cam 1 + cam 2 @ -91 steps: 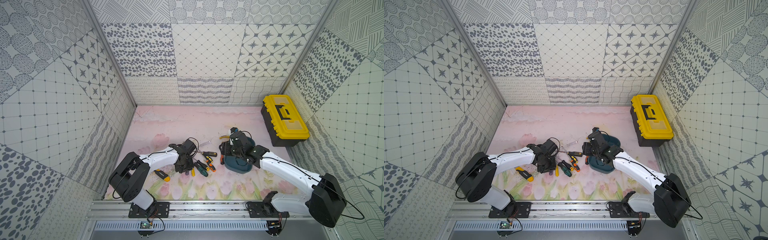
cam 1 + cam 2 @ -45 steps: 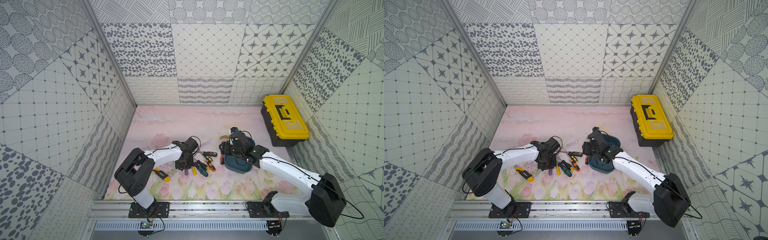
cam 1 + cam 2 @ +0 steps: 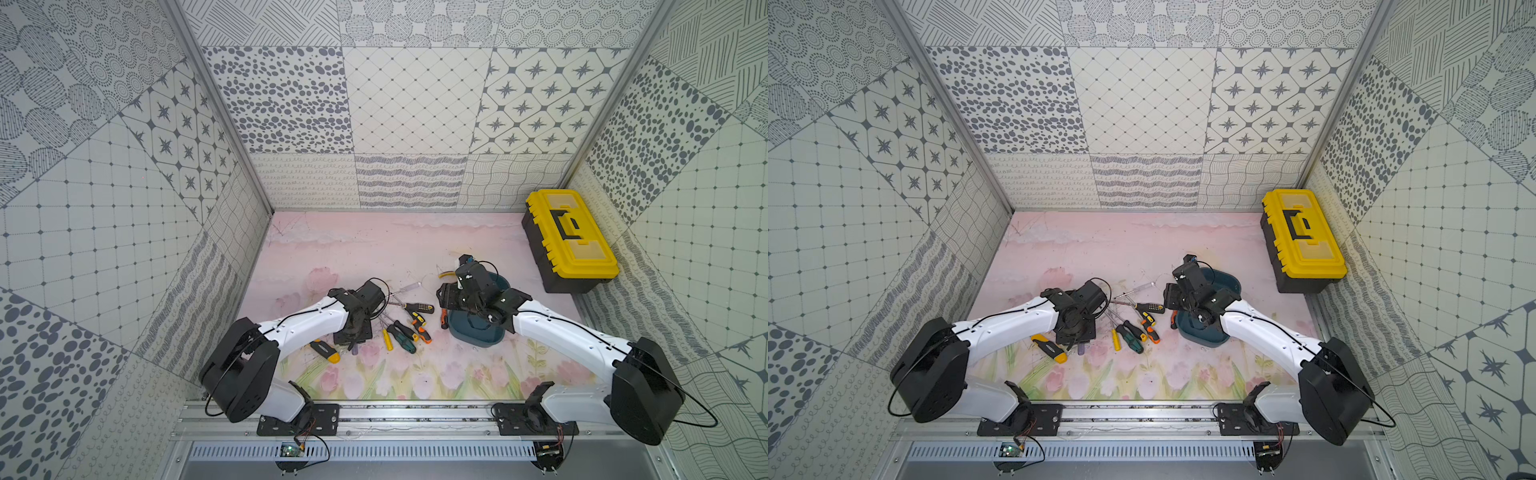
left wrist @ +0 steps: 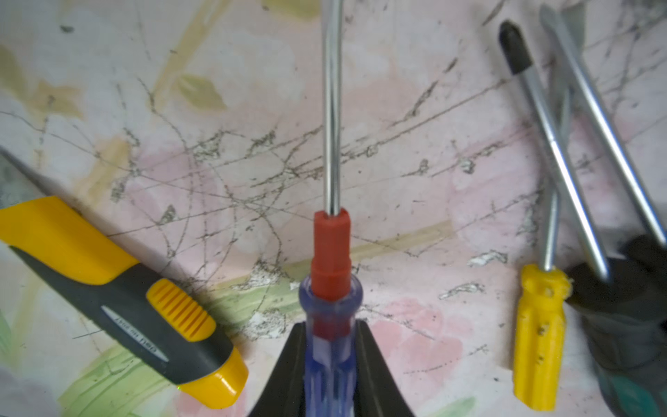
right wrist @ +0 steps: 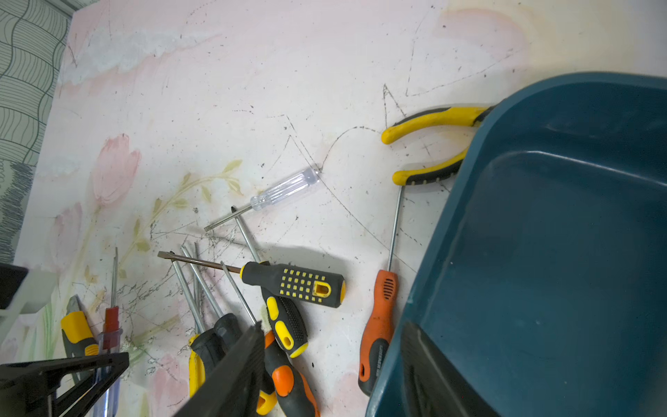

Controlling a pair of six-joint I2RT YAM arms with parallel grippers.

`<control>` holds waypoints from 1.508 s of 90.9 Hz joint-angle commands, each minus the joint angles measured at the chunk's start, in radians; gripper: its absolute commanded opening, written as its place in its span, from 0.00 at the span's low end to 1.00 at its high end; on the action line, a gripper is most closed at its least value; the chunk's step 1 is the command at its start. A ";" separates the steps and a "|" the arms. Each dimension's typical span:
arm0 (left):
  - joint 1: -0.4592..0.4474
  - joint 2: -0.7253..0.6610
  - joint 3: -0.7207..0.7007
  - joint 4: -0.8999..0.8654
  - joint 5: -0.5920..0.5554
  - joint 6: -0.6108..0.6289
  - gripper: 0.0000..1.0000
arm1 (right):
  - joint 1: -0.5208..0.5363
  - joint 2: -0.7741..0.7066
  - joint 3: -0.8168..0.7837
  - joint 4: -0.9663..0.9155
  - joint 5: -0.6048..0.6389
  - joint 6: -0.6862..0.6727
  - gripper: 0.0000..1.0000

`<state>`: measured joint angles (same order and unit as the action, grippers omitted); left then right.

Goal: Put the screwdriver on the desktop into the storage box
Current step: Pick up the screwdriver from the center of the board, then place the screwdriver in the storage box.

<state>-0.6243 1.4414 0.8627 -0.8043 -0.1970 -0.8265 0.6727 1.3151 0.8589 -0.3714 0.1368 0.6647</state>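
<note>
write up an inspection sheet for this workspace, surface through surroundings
surface: desktop pale pink, tulip print, heavily scratched
job's things: storage box on the desktop, nothing seen in the part that shows; blue-handled screwdriver gripped; other screwdrivers heaped beside the box
clutter: yellow-handled pliers partly hidden by the box's rim; yellow-black tool beside the gripped screwdriver; toolbox lid shut, by the wall
grippers: left pincer shut on the blue-handled screwdriver; right pincer open at the box's rim, holding nothing
cables: black cable loops at both wrists
surroundings: patterned grey walls; metal rail at the front
</note>
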 commanded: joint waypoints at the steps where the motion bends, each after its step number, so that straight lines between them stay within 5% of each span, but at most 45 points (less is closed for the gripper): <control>1: -0.027 -0.100 0.015 -0.089 -0.092 -0.005 0.05 | -0.021 -0.034 0.024 -0.036 0.077 0.079 0.63; 20: -0.203 -0.063 0.203 -0.069 -0.102 0.095 0.06 | -0.202 -0.160 0.003 -0.176 0.058 0.168 0.62; 40: -0.394 0.253 0.581 0.036 0.031 0.226 0.06 | -0.386 -0.374 0.009 -0.358 0.046 0.120 0.58; 63: -0.444 0.592 0.963 0.046 0.204 0.310 0.06 | -0.433 -0.574 -0.008 -0.470 0.089 0.114 0.58; 86: -0.450 0.880 1.309 -0.132 0.219 0.313 0.05 | -0.434 -0.613 -0.058 -0.511 0.056 0.177 0.58; 97: -0.450 0.973 1.406 -0.190 0.175 0.289 0.05 | -0.435 -0.610 -0.074 -0.509 0.053 0.186 0.58; 116: -0.448 1.040 1.450 -0.214 0.118 0.281 0.29 | -0.435 -0.599 -0.086 -0.509 0.052 0.178 0.58; 137: -0.447 0.992 1.452 -0.182 0.127 0.265 0.38 | -0.435 -0.592 -0.085 -0.509 0.057 0.149 0.61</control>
<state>-1.0706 2.4657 2.2967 -0.9539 -0.0555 -0.5549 0.2405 0.7170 0.7811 -0.8917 0.1883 0.8345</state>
